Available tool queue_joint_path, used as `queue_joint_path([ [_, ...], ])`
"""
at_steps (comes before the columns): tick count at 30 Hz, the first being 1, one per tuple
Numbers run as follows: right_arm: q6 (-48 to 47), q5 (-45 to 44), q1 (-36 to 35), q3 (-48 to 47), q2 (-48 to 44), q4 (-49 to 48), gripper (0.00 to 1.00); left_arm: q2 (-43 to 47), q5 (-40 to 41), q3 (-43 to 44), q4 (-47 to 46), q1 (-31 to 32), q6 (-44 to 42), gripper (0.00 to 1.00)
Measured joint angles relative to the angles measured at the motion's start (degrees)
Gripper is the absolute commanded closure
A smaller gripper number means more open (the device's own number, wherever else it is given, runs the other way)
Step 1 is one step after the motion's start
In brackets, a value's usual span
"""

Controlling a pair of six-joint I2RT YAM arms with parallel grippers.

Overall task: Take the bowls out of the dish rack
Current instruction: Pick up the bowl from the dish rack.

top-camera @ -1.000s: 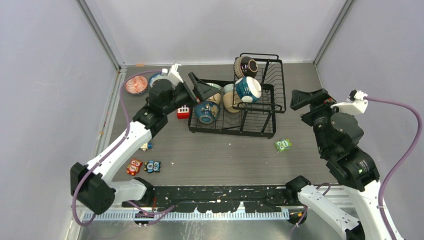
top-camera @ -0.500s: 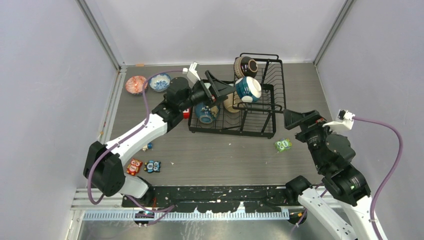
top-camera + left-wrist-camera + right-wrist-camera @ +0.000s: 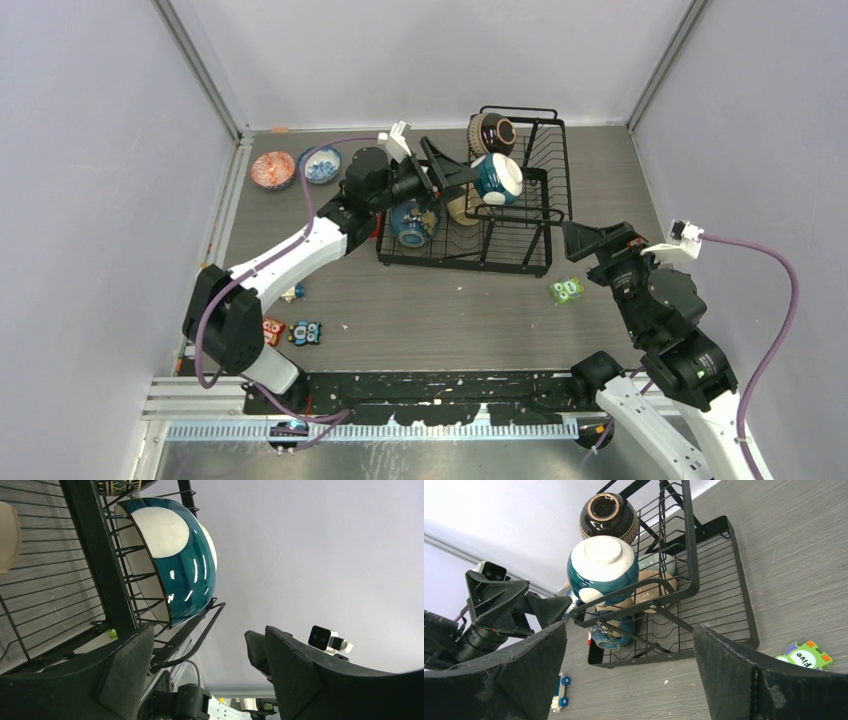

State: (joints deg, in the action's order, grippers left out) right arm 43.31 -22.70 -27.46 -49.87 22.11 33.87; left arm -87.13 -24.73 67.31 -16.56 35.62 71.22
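Left jaws spread, teal bowl (image 3: 175, 560) just beyond them, right jaws spread wide

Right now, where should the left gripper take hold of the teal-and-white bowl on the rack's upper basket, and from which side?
Probably the rim nearest the left gripper, coming from the dish rack's left side. The teal-and-white bowl lies tilted on its side against the wires, and that rim edge juts past the top rail; the round body looks too wide.
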Motion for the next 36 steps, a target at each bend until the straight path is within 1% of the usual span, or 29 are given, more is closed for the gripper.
queue_joint_path([
  [15, 0.0, 1.5, 0.0, 1.9, 0.0, -3.6, 0.01, -5.1, -3.4, 2.6, -2.2, 0.0, 2.4, 0.25],
  [24, -0.3, 1.7, 0.0, 2.1, 0.1, -4.0, 0.01, -7.3, -4.3, 3.0, -6.7, 0.1, 4.6, 0.33],
  [36, -1.2, 1.8, 0.0, 2.4, 0.7, -4.3, 0.01, -9.7, -4.9, 3.0, -10.4, 0.1, 6.5, 0.46],
])
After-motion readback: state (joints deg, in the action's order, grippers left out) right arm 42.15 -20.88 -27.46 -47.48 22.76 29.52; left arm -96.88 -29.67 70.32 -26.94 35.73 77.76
